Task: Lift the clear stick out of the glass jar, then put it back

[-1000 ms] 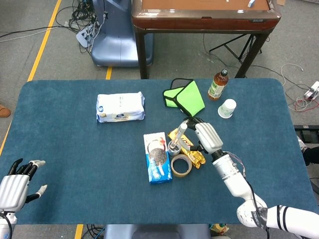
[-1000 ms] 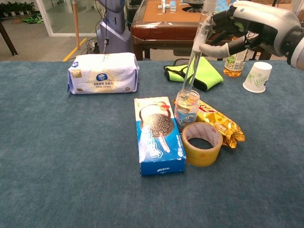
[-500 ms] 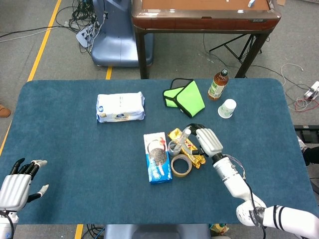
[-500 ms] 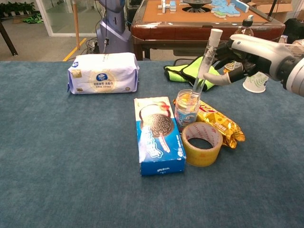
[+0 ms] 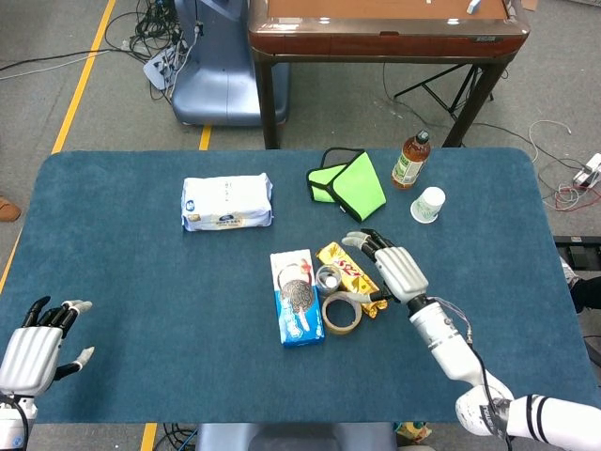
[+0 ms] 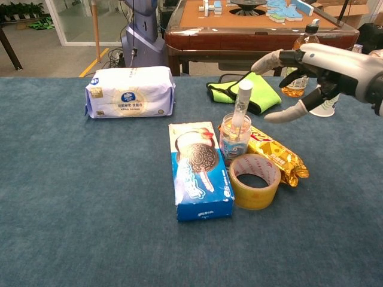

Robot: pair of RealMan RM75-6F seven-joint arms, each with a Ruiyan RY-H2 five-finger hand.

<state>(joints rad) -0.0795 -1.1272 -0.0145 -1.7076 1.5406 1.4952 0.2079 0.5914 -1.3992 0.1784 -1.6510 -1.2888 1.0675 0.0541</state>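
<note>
The clear stick point(image 6: 240, 106) with a white cap stands in the small glass jar point(image 6: 234, 137), leaning against its rim; nothing holds it. In the head view the jar point(image 5: 329, 278) sits between the cookie box and the gold snack pack. My right hand point(image 6: 311, 70) hovers to the right of the stick with fingers spread, apart from it; from the head camera the right hand point(image 5: 392, 263) is just right of the jar. My left hand point(image 5: 33, 343) hovers open above the table's near left corner, far from everything.
A blue cookie box point(image 6: 200, 169), a tape roll point(image 6: 255, 180) and a gold snack pack point(image 6: 276, 154) crowd the jar. Behind lie a green cloth point(image 6: 251, 91), a paper cup point(image 6: 323, 97), a tea bottle point(image 5: 410, 160) and a tissue pack point(image 6: 130, 91).
The stick went down into the jar and my right hand let go, spreading its fingers and drawing back to the right. The left hand stayed put.
</note>
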